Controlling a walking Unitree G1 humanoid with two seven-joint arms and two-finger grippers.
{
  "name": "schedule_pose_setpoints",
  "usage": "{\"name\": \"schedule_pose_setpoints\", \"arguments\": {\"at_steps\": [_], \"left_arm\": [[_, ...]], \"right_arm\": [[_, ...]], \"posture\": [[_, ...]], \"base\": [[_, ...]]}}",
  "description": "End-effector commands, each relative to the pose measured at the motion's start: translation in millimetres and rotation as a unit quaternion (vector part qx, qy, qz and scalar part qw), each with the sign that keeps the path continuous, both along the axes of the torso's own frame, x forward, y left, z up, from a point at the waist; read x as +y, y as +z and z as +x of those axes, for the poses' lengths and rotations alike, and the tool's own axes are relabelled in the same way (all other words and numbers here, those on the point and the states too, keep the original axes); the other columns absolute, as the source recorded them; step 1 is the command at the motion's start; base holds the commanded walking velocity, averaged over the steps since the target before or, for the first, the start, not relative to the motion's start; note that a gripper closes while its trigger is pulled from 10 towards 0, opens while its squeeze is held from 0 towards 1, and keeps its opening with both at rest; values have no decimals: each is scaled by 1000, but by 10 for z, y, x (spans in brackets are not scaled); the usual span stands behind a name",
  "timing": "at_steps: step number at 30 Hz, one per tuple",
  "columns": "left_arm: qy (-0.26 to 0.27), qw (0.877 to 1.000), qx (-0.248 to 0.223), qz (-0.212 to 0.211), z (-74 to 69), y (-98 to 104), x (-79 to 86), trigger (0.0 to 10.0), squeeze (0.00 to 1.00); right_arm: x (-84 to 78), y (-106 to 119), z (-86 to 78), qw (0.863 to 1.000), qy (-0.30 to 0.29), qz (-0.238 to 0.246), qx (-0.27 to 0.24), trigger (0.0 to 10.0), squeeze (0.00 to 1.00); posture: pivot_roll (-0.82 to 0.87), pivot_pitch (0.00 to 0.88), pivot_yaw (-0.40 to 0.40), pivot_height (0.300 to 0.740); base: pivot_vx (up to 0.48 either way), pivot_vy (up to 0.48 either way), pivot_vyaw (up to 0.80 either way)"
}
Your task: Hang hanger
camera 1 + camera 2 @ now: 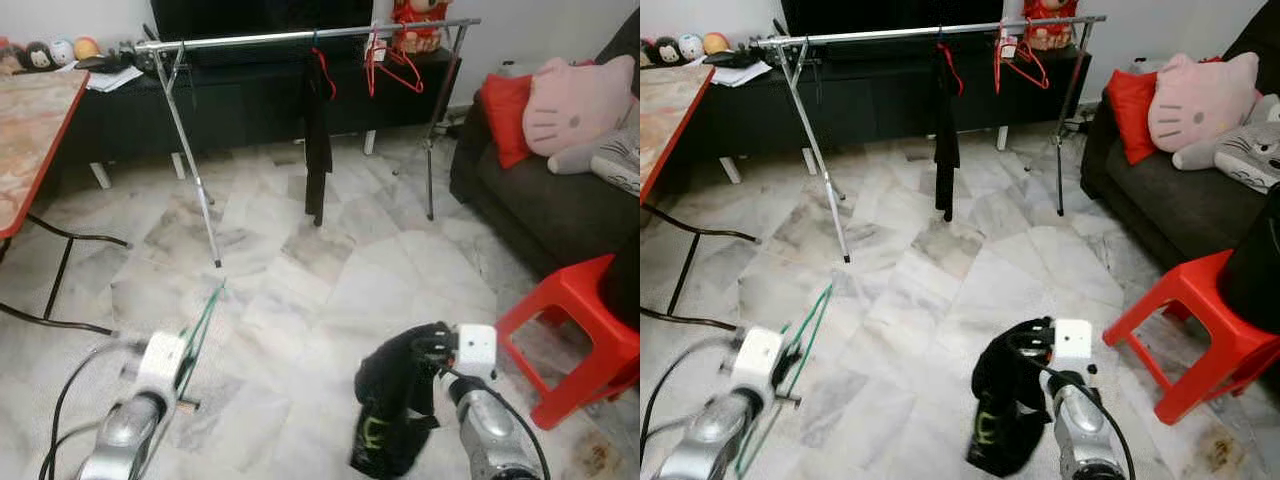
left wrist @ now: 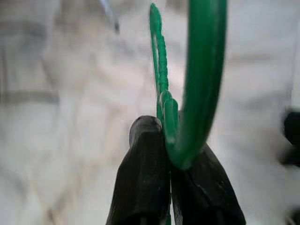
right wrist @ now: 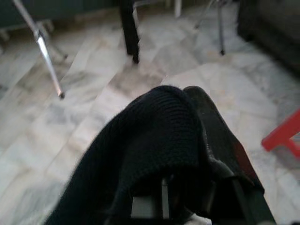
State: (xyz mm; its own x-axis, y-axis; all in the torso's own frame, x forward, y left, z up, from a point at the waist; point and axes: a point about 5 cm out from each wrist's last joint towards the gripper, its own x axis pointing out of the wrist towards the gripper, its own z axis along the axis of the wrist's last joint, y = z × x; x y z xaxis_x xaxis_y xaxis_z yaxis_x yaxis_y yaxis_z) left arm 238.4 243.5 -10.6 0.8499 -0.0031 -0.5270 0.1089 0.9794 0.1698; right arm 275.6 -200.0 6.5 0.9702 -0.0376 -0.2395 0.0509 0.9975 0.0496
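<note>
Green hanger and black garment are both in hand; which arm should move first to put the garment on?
Right, probably. The right gripper holds the black garment, which can be draped over the green hanger while the left gripper keeps it clamped and steady.

2 silver arms with white wrist blocks, black cables, and black-fingered left claw.

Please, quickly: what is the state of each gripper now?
Left gripper: closed on the green hanger.
Right gripper: holding the black garment; one finger covered.
</note>
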Motion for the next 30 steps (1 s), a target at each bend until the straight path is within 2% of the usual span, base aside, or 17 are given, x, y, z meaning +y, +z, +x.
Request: {"name": "schedule_pose_setpoints", "arguments": {"at_steps": [1,5,6,7,10,11,12,14,15,16,17,20,22,25,26,27,30], "left_arm": [[27,995,93,-14,-315,-310,90,10000,0],[22,994,107,-6,-371,-353,100,10000,0],[10,990,143,14,-536,-468,120,10000,0],[28,984,174,5,-682,-561,143,10000,0],[77,974,215,-3,-882,-660,208,10000,0],[77,974,215,-3,-882,-660,208,10000,0],[88,969,230,-7,-972,-700,216,10000,0],[77,967,244,2,-1022,-729,195,10000,0],[70,967,244,6,-1017,-734,180,10000,0],[70,967,244,6,-1017,-734,180,10000,0],[74,969,236,3,-978,-727,165,10000,0],[79,971,225,-3,-912,-712,137,10000,0],[68,974,217,-1,-855,-698,106,10000,0],[60,976,208,-3,-787,-681,67,10000,0],[60,976,208,-4,-782,-681,62,10000,0],[58,976,210,-3,-773,-685,42,10000,0],[54,976,212,1,-770,-688,33,10000,0]], "right_arm": [[-109,154,47,998,-29,-4,-48,0,0],[-118,160,43,998,-32,-4,-50,0,0],[-136,172,30,997,-43,-3,-56,0,0],[-141,174,18,997,-50,-4,-59,0,0],[-152,178,-1,996,-62,-7,-61,0,0],[-152,178,-1,996,-62,-7,-61,0,0],[-183,188,-17,995,-74,-9,-64,0,0],[-214,193,-30,994,-83,-13,-63,0,0],[-231,202,-39,994,-88,-34,-61,2941,0],[-231,202,-39,994,-88,-34,-61,2941,0],[-245,215,-44,993,-97,-38,-63,10000,0],[-265,292,-41,989,-121,-30,-82,10000,0],[-244,430,-64,984,-129,-35,-117,10000,0],[-177,677,-240,973,-130,-79,-176,10000,0],[-172,701,-282,971,-132,-84,-180,10000,0],[-182,760,-402,967,-146,-85,-192,10000,0],[-205,804,-500,963,-163,-93,-194,10000,0]], "posture": [[-29,0,-8,740],[-26,0,-5,740],[-17,0,-2,740],[-19,0,-3,740],[-33,0,3,740],[-33,0,3,740],[-36,0,3,740],[-36,0,1,740],[-38,0,3,740],[-38,0,3,740],[-35,0,2,740],[-26,0,-2,740],[-26,0,1,740],[-51,0,15,740],[-51,0,15,740],[-57,0,19,740],[-65,0,21,740]], "base": [[0,0,0],[0,0,0],[0,0,0],[0,0,0],[0,0,0],[0,0,0],[0,0,0],[0,0,0],[0,0,0],[0,0,0],[0,0,0],[0,0,0],[0,0,0],[0,0,0],[0,0,0],[0,0,0],[0,0,0]]}}
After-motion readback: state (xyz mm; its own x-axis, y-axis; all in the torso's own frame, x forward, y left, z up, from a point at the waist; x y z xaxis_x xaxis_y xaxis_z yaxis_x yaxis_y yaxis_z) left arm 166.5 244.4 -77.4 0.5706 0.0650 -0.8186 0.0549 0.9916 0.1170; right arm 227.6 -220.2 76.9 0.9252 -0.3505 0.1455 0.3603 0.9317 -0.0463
